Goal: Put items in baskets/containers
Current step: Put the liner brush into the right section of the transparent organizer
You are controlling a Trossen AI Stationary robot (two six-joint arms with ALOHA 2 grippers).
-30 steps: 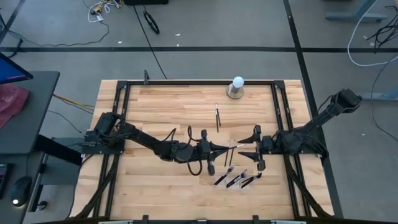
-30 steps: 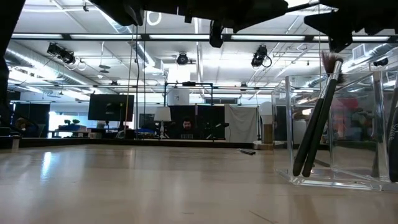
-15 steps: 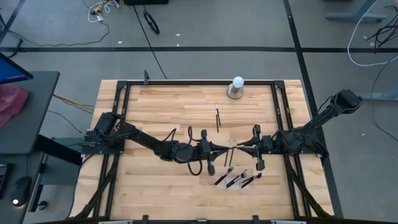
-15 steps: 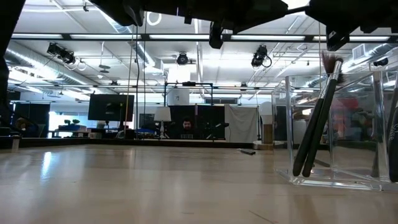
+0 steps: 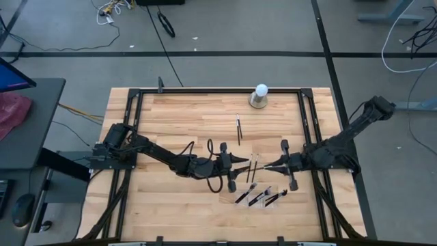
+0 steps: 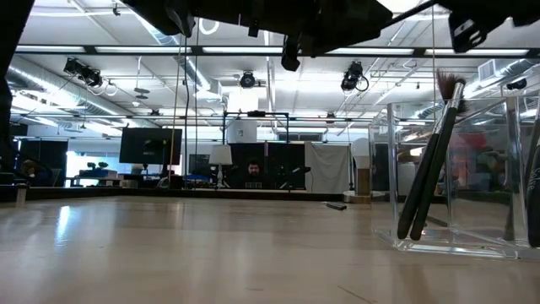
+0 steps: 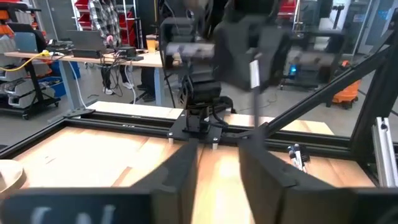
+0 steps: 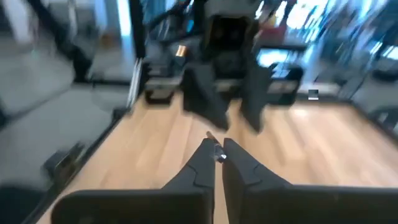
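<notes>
Right gripper (image 5: 263, 166), wide apart a second ago, now pinches a makeup brush (image 5: 255, 167) at mid-table; I see left gripper (image 5: 246, 160) has parted and let go. Nearer me, clear tray (image 5: 263, 196) holds three brushes. Farther off lie a stray brush (image 5: 238, 128) and white ball (image 5: 259, 95).

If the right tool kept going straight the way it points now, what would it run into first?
Most likely the left tool, which faces it head-on just ahead. The right tool is shut on a brush, and that brush would lead into the gap; depth is hard to judge.
</notes>
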